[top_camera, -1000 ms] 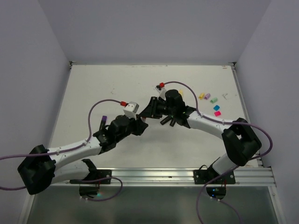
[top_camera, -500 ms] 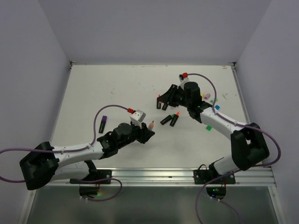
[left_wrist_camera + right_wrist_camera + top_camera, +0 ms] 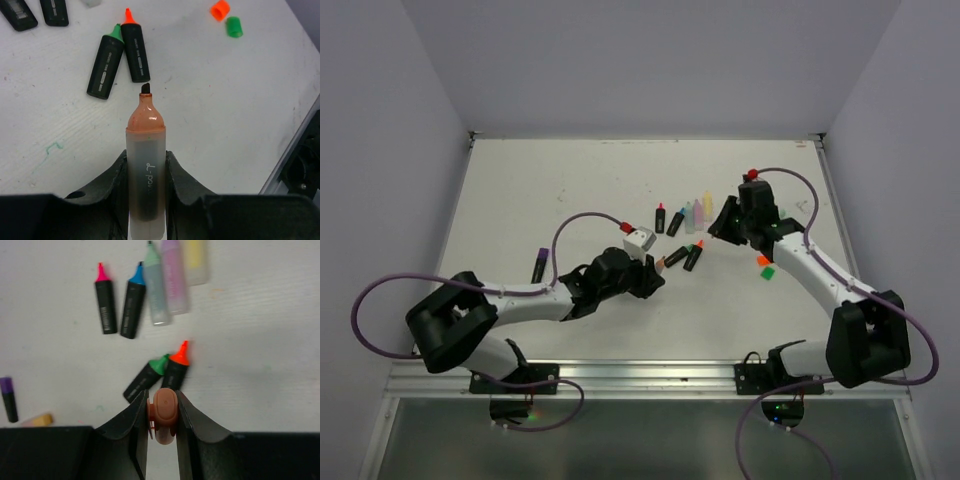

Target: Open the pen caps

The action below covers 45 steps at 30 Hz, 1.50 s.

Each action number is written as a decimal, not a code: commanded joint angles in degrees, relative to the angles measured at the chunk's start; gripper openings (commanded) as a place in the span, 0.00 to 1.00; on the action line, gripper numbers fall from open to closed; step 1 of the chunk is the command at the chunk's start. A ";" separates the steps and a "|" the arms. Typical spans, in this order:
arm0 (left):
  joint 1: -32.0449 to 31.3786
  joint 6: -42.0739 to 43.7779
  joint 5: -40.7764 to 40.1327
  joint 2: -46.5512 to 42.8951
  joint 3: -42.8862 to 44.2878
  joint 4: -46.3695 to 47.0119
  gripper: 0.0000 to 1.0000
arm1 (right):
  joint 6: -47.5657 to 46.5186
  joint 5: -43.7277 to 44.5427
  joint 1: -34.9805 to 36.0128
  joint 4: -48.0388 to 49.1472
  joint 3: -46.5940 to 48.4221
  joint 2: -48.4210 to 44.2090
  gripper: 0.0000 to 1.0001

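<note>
Hands pulled apart since earlier: left hand [image 3: 146,159] clenched on uncapped peach pen [image 3: 145,122], right hand [image 3: 162,399] grasping peach cap [image 3: 163,414].

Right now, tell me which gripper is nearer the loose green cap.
Right. The right gripper hovers just beyond-left of the green cap; the left gripper sits farther left.

A white table [image 3: 570,180], faintly scuffed and ink-marked, sits between plain pale grey walls [image 3: 650,60] under soft, even light, with a metal rail [image 3: 660,378] along its near edge and a dark glossy panel [image 3: 650,440] below.
</note>
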 commanded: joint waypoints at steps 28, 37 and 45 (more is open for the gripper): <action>-0.16 -2.06 -1.57 22.35 15.72 -8.48 0.45 | -2.91 16.17 -8.83 -15.99 -10.83 0.60 0.30; 0.10 -1.35 -6.23 14.27 13.26 -11.55 0.63 | -5.20 16.87 -8.83 -15.54 -9.33 -1.41 0.66; 2.21 -4.94 -17.37 1.62 13.00 -29.55 0.78 | -7.22 12.66 -8.04 -17.13 -4.42 -7.65 0.68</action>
